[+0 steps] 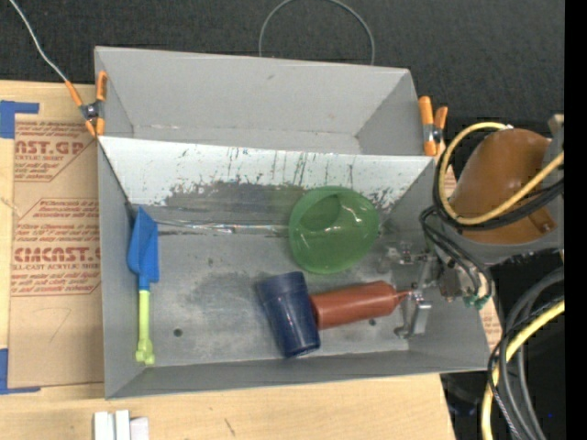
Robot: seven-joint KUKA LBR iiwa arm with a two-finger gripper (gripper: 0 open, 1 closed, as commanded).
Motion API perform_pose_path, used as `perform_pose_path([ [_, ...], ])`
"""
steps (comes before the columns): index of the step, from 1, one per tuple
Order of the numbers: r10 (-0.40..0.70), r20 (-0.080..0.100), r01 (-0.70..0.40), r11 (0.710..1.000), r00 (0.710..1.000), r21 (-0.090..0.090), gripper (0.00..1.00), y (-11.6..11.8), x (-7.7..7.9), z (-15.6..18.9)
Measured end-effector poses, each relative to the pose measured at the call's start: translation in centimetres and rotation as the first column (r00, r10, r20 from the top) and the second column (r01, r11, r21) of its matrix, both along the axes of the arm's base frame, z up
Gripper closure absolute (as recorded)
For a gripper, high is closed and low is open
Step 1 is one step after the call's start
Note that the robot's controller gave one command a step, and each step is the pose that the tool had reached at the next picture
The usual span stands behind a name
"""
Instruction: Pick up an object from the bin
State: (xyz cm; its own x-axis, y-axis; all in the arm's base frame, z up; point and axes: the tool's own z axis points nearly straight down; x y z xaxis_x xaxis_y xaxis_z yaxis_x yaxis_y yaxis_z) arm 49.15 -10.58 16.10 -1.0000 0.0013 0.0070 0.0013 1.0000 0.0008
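Note:
My gripper (410,293) is low at the bin's right side, its metal fingers standing on either side of the narrow right end of a red-brown bottle-shaped thing (353,304) that lies on its side. The bottle's left end butts against a dark blue cup (288,313) lying tipped over near the front. Just behind them a green bowl (333,228) sits upright on the floor, close to the gripper's upper finger. Whether the fingers press on the bottle end is hard to tell.
A blue brush with a yellow-green handle (143,280) lies along the bin's left wall. The arm with its orange cover and cables hangs over the right rim. Bare floor stretches between the brush and the blue cup.

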Motion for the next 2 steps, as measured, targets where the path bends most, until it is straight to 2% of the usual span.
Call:
perform_pose_path([
  [1,0.002,0.008,-0.002,1.000,1.000,-0.001,0.00,0.1,0.2,0.4],
  [2,0.242,0.000,-0.242,0.970,0.970,0.002,1.00,1.1,1.4,-9.2],
])
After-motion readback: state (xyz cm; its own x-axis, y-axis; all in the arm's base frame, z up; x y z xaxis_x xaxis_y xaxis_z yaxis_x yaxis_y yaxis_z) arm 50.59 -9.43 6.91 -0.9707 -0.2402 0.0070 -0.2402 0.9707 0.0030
